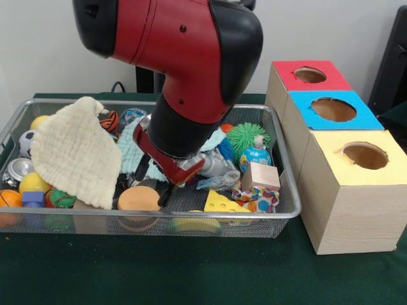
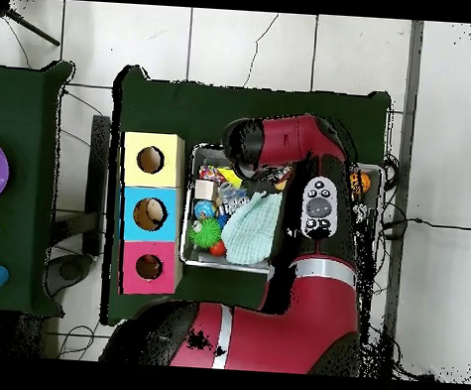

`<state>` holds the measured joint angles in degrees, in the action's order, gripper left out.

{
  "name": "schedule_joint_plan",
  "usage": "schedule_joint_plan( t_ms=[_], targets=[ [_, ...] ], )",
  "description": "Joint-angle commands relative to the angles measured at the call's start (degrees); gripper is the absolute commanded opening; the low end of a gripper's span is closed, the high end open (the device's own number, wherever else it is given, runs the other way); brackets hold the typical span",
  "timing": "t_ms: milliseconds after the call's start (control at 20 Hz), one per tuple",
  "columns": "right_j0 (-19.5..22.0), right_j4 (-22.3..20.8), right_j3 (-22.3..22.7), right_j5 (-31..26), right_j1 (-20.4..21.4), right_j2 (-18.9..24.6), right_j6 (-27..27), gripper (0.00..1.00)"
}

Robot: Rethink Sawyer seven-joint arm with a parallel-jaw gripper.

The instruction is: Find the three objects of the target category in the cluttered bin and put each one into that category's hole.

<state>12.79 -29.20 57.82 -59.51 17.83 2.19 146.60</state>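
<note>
Front view shows my gripper (image 1: 154, 184) low in the wire bin (image 1: 280, 213) above the orange disc (image 1: 138, 199), holding nothing that I can see; finger spread indeterminate; search step; target category unstated, holes (image 1: 334, 109) untouched.

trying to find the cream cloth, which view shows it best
The front view. There the cream cloth lies draped over the toys at one end of the wire bin, its whole quilted face showing beside the arm's gripper. In the overhead view the red arm covers that part of the bin, so the cloth cannot be made out.
</note>
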Motion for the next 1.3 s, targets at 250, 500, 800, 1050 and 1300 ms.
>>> schedule_joint_plan(
  t_ms=[250, 500, 800, 1050, 1300],
  targets=[
    [0.31, -1.65, -0.53, -1.12, -5.98, 4.22, -12.32, 1.0],
    [-0.24, -1.16, -0.13, -0.92, -6.41, 4.18, -10.98, 1.0],
    [-0.2, -0.89, 0.53, -0.77, -6.16, 4.13, -11.12, 1.0],
    [1.01, -2.1, 1.53, -0.19, -4.74, 3.73, -14.57, 1.0],
    [1.85, -2.97, 3.27, 0.24, -2.57, 3.02, -16.79, 1.0]
  ],
)
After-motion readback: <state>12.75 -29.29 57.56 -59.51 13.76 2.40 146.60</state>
